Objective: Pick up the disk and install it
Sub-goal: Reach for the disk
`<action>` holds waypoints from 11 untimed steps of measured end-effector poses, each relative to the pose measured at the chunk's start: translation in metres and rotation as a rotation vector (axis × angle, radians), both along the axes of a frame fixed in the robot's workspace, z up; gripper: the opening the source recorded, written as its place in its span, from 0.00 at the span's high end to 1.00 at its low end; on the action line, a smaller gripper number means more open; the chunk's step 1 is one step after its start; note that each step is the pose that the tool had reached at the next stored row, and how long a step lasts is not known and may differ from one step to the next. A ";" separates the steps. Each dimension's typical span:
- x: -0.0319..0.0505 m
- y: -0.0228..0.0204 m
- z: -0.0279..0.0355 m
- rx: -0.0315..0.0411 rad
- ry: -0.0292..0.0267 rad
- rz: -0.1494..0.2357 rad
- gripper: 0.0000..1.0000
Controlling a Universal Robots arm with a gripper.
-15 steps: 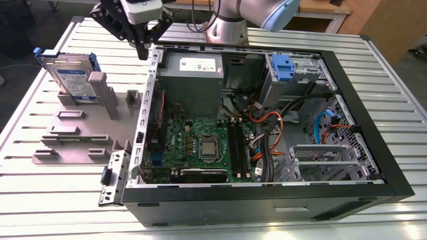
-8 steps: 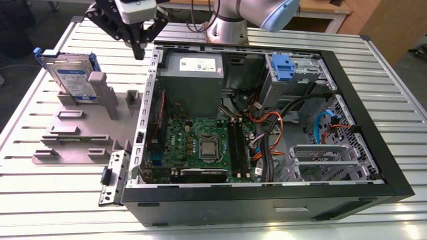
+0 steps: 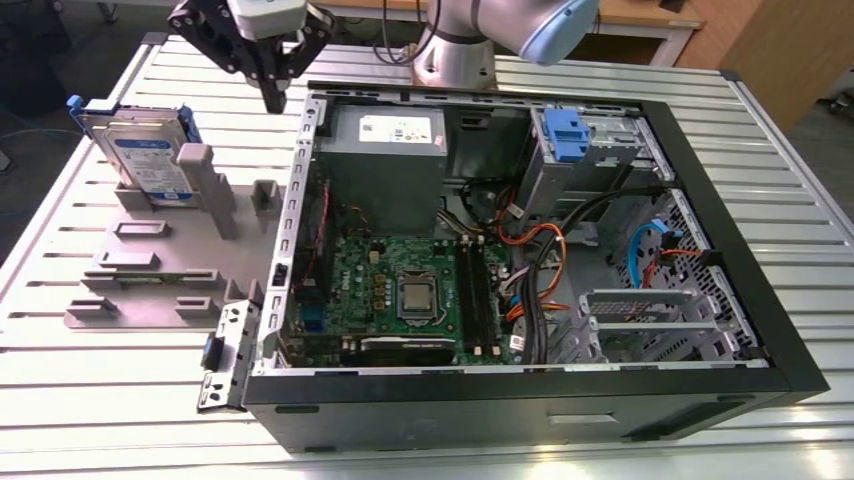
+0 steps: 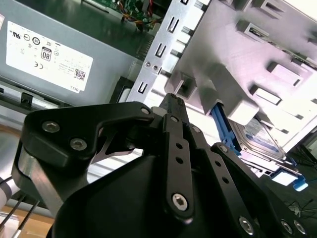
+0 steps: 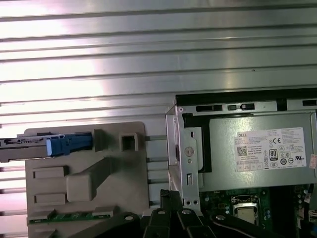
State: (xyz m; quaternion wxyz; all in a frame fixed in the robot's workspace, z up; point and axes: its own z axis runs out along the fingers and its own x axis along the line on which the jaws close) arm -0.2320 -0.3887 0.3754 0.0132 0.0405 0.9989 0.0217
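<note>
The disk (image 3: 140, 155) is a silver drive with a blue-and-white label in a blue rail. It stands on edge in the grey holder block (image 3: 160, 262) at the exterior view's left, beside the open computer case (image 3: 534, 395). In the first wrist view the disk (image 5: 54, 145) appears edge-on, and in the second wrist view the disk (image 4: 258, 137) lies behind the holder's posts. My gripper (image 3: 274, 98) hangs above the table between the disk and the case's back corner, apart from both. It is shut with nothing in it, as both wrist views of the gripper (image 4: 171, 101) (image 5: 166, 194) show.
Inside the case are the power supply (image 3: 384, 140), the motherboard (image 3: 400, 290), orange and blue cables (image 3: 627, 250), and a drive bay with a blue latch (image 3: 566, 135). A metal cage (image 3: 641, 320) sits low at the exterior view's right. The slatted metal table (image 3: 107, 400) surrounds everything.
</note>
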 end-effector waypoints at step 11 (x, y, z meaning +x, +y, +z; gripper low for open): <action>-0.0253 0.0044 -0.0013 0.0001 0.0000 -0.007 0.89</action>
